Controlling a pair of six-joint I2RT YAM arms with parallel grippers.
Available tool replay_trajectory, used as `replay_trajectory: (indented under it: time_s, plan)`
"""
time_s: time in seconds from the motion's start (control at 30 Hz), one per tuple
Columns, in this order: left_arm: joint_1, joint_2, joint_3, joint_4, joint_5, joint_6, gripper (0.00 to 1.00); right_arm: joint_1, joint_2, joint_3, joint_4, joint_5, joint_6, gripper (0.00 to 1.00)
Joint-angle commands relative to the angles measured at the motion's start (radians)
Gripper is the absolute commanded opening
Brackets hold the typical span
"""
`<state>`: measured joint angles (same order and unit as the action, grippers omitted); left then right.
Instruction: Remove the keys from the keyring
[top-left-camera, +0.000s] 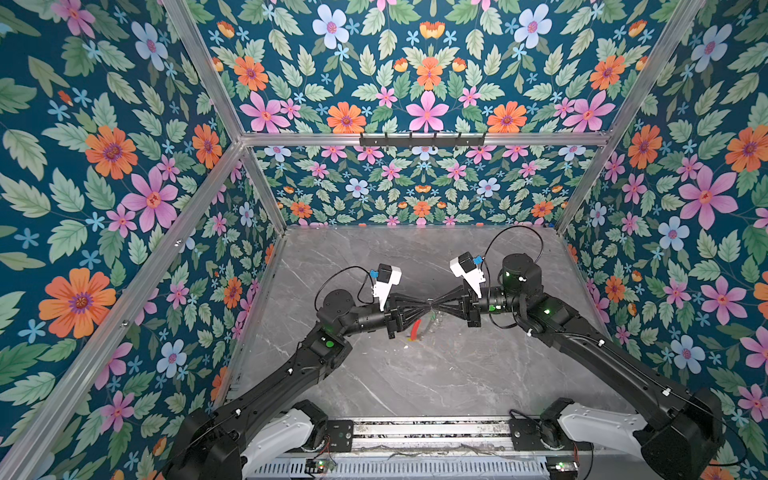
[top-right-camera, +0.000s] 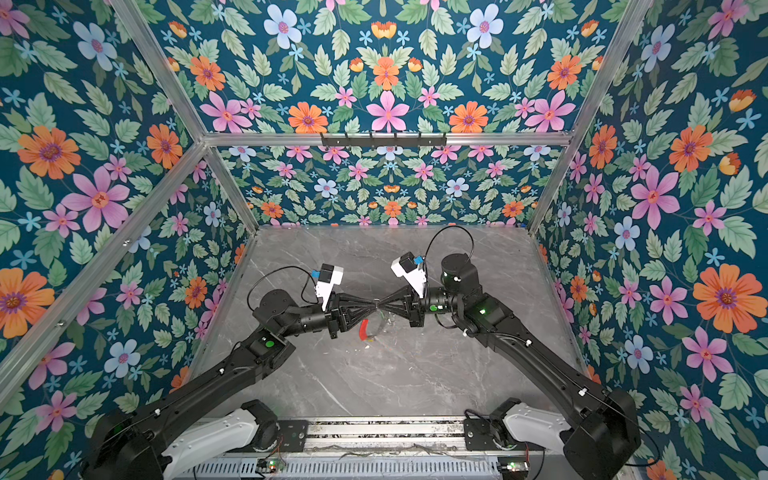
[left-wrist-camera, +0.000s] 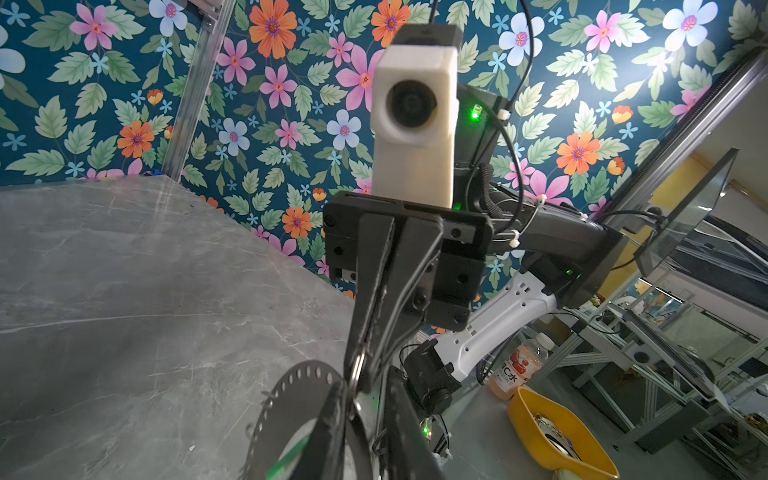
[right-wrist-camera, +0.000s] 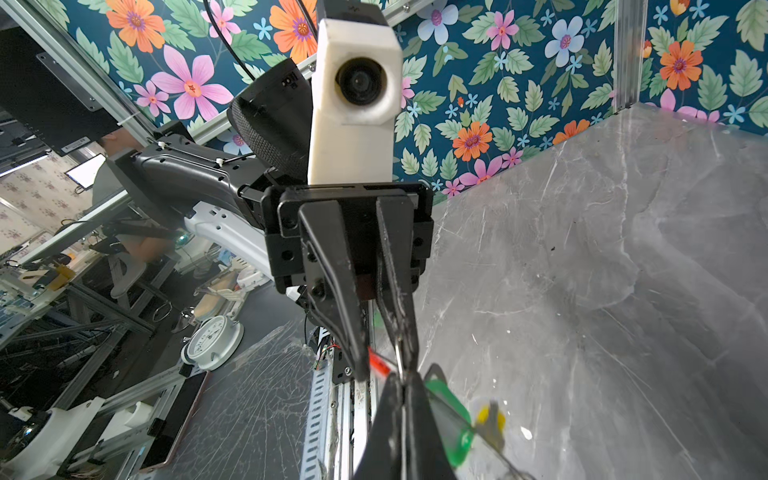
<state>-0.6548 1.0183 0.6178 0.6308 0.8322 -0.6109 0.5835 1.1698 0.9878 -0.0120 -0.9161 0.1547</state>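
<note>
Both arms met tip to tip above the middle of the marble table (top-left-camera: 415, 374), well clear of its surface. The keyring (left-wrist-camera: 282, 395) hung between and below them. A red key tag showed under the meeting point in both top views.

Right gripper (left-wrist-camera: 360, 374): clenched tight at the keyring's rim, right where a small silver split ring (left-wrist-camera: 356, 368) sat. Left gripper (right-wrist-camera: 384, 370): jaws drawn narrow around the same stretch of rim. Could not tell whether its pads were biting or only bracketing the rim.

Green-tagged key (right-wrist-camera: 457, 444) and yellow-tagged key (right-wrist-camera: 490, 417) dangled just beyond the right gripper's tips. Both were blurred, apparently on the hoop, neither free.

Risks, as I judged them:
- Two sets of tips were crowded onto one spot. A misjudged closing could knock finger against finger, or pinch the split ring instead of the hoop.
- If the left had no true hold, pulling apart would leave the hoop swinging from the right grip alone, with the tags flailing.
- The rim was thin metal between hard pads. A twist could make it slip and drop everything onto the table.
- No key was in a grasp, so nothing was placed to work one off. One could also jam sideways in its split ring.
</note>
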Motion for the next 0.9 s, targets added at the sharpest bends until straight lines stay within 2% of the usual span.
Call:
replay_trajectory:
  time_s: [0.0, 0.2, 0.4, 0.6, 0.67, 0.73, 0.87]
  plan:
    - [0.001, 0.0, 0.005, 0.044, 0.008, 0.01, 0.18, 0.001, 0.007, 0.008, 0.03, -0.005, 0.013, 0.0]
    - [-0.001, 0.011, 0.008, 0.062, 0.012, 0.004, 0.13, 0.001, 0.014, 0.005, 0.025, -0.006, 0.013, 0.0]
    - [-0.002, 0.018, 0.004, 0.092, 0.016, -0.011, 0.0, 0.001, 0.02, 0.006, 0.023, -0.006, 0.013, 0.0]
    - [-0.006, 0.007, -0.04, 0.218, -0.023, -0.069, 0.0, 0.001, 0.021, -0.001, 0.048, 0.016, 0.036, 0.0]
    - [-0.009, 0.003, -0.066, 0.275, -0.055, -0.089, 0.0, 0.001, 0.012, -0.01, 0.071, 0.04, 0.054, 0.24]
    - [-0.01, -0.001, -0.086, 0.312, -0.089, -0.1, 0.0, 0.0, -0.005, -0.023, 0.089, 0.069, 0.068, 0.38]
    - [-0.015, 0.004, -0.12, 0.416, -0.14, -0.143, 0.0, 0.001, -0.059, -0.073, 0.165, 0.126, 0.098, 0.48]
